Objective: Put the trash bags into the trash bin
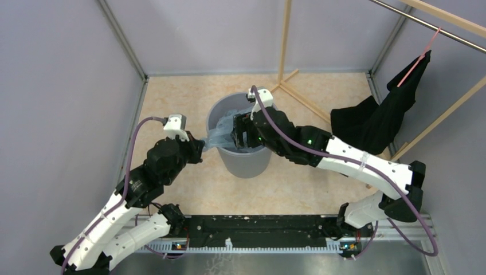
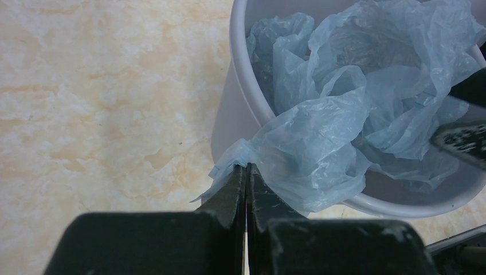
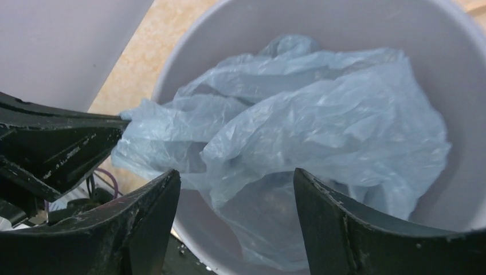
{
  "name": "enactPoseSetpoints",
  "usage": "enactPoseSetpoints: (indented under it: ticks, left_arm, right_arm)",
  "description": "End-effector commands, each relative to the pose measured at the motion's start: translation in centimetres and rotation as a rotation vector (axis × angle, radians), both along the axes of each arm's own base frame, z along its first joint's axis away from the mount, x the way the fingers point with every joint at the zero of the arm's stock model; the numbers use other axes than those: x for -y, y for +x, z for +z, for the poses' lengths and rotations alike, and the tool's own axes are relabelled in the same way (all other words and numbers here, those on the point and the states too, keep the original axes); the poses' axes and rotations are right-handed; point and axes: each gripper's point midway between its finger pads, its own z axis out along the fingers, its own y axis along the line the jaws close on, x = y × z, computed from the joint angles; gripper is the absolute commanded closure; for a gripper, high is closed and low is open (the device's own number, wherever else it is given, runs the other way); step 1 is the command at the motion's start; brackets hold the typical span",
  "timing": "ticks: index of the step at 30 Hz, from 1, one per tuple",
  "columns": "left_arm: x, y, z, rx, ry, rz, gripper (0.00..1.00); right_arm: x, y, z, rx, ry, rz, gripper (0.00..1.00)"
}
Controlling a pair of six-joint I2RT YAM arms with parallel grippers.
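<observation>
The left gripper (image 2: 246, 173) is clamped tight on a corner of the light-blue trash bag (image 2: 338, 109), pinching it just outside the rim of the grey trash bin (image 2: 228, 123). Most of the bag sits crumpled inside the bin, with one fold draped over the rim. The right gripper (image 3: 235, 183) hangs over the bin's mouth, jaws spread wide, gripping nothing.

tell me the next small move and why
Probably move the left end effector over the rim of the trash bin and open it: it is shut on a trash bag corner hanging outside the rim, while the rest lies inside.
</observation>
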Motion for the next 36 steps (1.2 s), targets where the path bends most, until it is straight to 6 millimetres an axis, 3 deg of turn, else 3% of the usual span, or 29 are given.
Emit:
enactPoseSetpoints:
  ticks: [1, 4, 8, 11, 13, 20, 24, 28, 31, 34, 36]
  left_arm:
    - [0.5, 0.2, 1.1, 0.038, -0.046, -0.009, 1.0]
    - [0.4, 0.2, 1.5, 0.049, -0.051, -0.007, 1.0]
    - [0.2, 0.2, 2.0, 0.061, -0.054, -0.002, 1.0]
    - [-0.2, 0.2, 2.3, 0.071, -0.053, 0.009, 1.0]
    - [-0.5, 0.2, 2.5, 0.079, -0.048, 0.024, 1.0]
    - [-1.9, 0.3, 2.8, 0.103, -0.01, 0.073, 1.0]
    - [-2.8, 0.4, 3.1, 0.119, 0.022, 0.103, 1.0]
    - [-4.2, 0.2, 4.1, 0.142, 0.054, 0.143, 1.0]
    - [-5.2, -0.1, 4.8, 0.158, 0.066, 0.17, 1.0]
    - [-5.7, -0.6, 5.0, 0.16, 0.058, 0.173, 1.0]
    - [-5.5, -0.8, 4.7, 0.147, 0.049, 0.162, 1.0]
  right_arm:
    - [-2.0, 0.0, 0.7, 0.0, 0.117, -0.036, 0.31]
    - [-2.9, 0.0, -0.3, -0.02, 0.138, -0.033, 0.33]
    - [-2.5, 1.1, -1.6, 0.002, 0.107, -0.092, 0.34]
    - [-2.0, 1.6, -0.9, 0.055, 0.081, -0.097, 0.56]
    - [-0.7, 1.6, 1.0, 0.094, 0.088, -0.109, 0.74]
    - [7.1, -0.2, 7.6, 0.242, 0.195, -0.151, 1.0]
    - [12.8, -1.5, 9.4, 0.296, 0.271, -0.22, 1.0]
    - [18.5, -2.4, 9.0, 0.329, 0.282, -0.326, 1.0]
    - [22.0, -2.6, 7.4, 0.324, 0.247, -0.418, 1.0]
    - [23.8, -3.0, 6.3, 0.317, 0.244, -0.459, 1.0]
    - [23.6, -3.1, 5.6, 0.314, 0.246, -0.445, 1.0]
